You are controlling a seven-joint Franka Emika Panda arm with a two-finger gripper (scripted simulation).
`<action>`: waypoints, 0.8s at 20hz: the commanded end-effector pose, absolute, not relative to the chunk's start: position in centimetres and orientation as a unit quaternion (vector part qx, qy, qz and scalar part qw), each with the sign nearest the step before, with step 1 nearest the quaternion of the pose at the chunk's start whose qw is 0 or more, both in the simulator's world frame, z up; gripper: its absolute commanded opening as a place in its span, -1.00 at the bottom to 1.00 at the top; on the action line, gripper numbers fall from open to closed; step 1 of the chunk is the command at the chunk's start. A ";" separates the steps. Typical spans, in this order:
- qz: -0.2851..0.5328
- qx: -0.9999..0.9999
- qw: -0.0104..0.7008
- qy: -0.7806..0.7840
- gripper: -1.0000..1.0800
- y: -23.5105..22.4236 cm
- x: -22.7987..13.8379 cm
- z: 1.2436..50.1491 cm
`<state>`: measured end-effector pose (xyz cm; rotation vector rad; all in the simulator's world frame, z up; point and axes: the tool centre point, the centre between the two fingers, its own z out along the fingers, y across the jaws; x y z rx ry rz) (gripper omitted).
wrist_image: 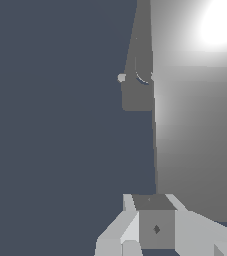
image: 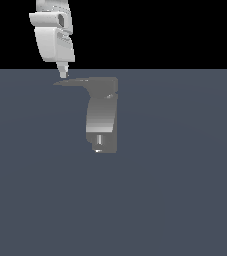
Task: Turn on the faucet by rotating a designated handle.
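Observation:
The faucet (image: 102, 116) is a small grey fixture with a curved, shaded body and a short nozzle stub (image: 99, 142) at its lower end. Its handle (image: 74, 82) is a thin flat lever that sticks out from the top block toward the exterior view's left and tapers to a point. My white gripper (image: 62, 73) comes down from above and is shut, holding nothing. Its tips sit just above the handle's pointed end; I cannot tell whether they touch it. In the wrist view the gripper (wrist_image: 152, 200) shows pressed together, with the faucet (wrist_image: 137, 90) beyond it.
The faucet stands on a flat blue-grey floor (image: 185, 200) with black background above. In the wrist view a broad pale grey surface (wrist_image: 200, 140) with a bright glare fills one side; I cannot tell what it is.

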<state>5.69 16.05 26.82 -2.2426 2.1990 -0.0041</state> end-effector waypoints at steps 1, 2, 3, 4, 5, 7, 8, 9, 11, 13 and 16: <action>-0.002 -0.698 0.000 0.716 -1.00 15.7 6.8 26.2; -0.001 -0.692 0.000 0.722 -1.00 15.5 7.2 25.9; -0.001 -0.687 0.000 0.727 -1.00 15.4 7.6 25.7; -0.001 -0.682 0.000 0.731 -1.00 15.2 7.9 25.5; -0.001 -0.677 -0.001 0.736 -1.00 15.1 8.2 25.4; -0.001 -0.670 -0.001 0.743 -1.00 14.9 8.8 25.1; -0.001 -0.667 -0.001 0.745 -1.00 14.8 9.0 25.0; -0.001 -0.664 -0.001 0.748 -1.00 14.7 9.1 24.9; 0.000 -0.661 -0.001 0.751 -1.00 14.6 9.3 24.8; 0.000 -0.660 0.000 0.752 -1.00 14.5 9.4 24.8; 0.000 -0.661 0.000 0.750 -1.00 14.6 9.3 24.9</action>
